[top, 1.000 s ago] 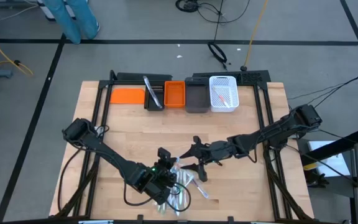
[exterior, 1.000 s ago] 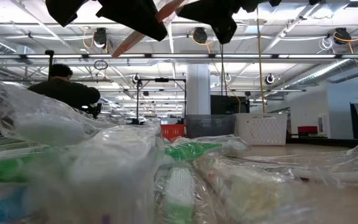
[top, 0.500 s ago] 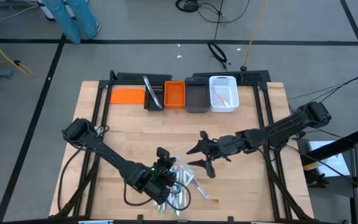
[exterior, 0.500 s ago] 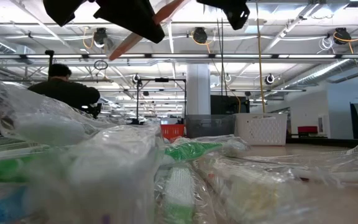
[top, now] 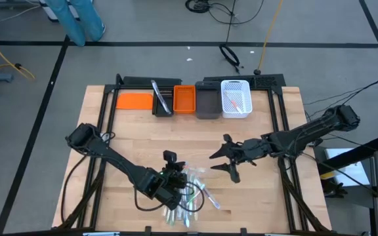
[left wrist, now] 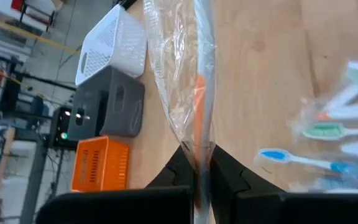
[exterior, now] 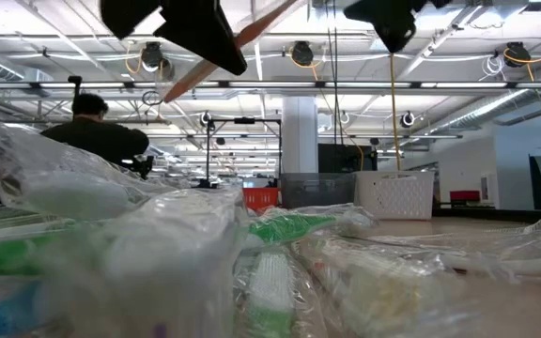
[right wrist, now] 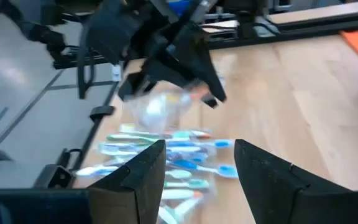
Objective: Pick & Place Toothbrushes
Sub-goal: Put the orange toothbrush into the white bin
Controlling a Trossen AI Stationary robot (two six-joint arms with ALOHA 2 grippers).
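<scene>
A pile of toothbrushes (top: 190,195) in shiny clear wrappers, blue, green and white, lies flat on the wooden table near its near edge; it fills the foreground of the low view as toothbrushes (exterior: 270,272). My left gripper (left wrist: 199,163) hangs just over the pile, shut on one wrapped orange toothbrush (left wrist: 199,106). My right gripper (top: 224,162) is open in the air to the right of the pile and touches nothing. In its wrist view the right gripper (right wrist: 201,180) faces the left gripper (right wrist: 166,56) and the pile (right wrist: 166,155). My left gripper pinches the orange toothbrush between its two fingers, through its clear wrapper (left wrist: 197,149). Toothbrush and wrapper stick out to both sides of the fingertips, across the fingers. It is lifted clear of the pile, and in the low view it shows as a slanted stick (exterior: 242,33) above the table.
Along the far edge stand an orange lid (top: 134,100), a black bin (top: 163,98), an orange bin (top: 184,99), a grey bin (top: 207,103) and a white basket (top: 235,98) with toothbrushes inside. Bare wood lies between pile and bins. A person (exterior: 97,136) shows in the room behind.
My right gripper, open throughout, has drawn back from the pile toward the table's right edge. My left gripper has stayed shut on the orange toothbrush above the pile.
</scene>
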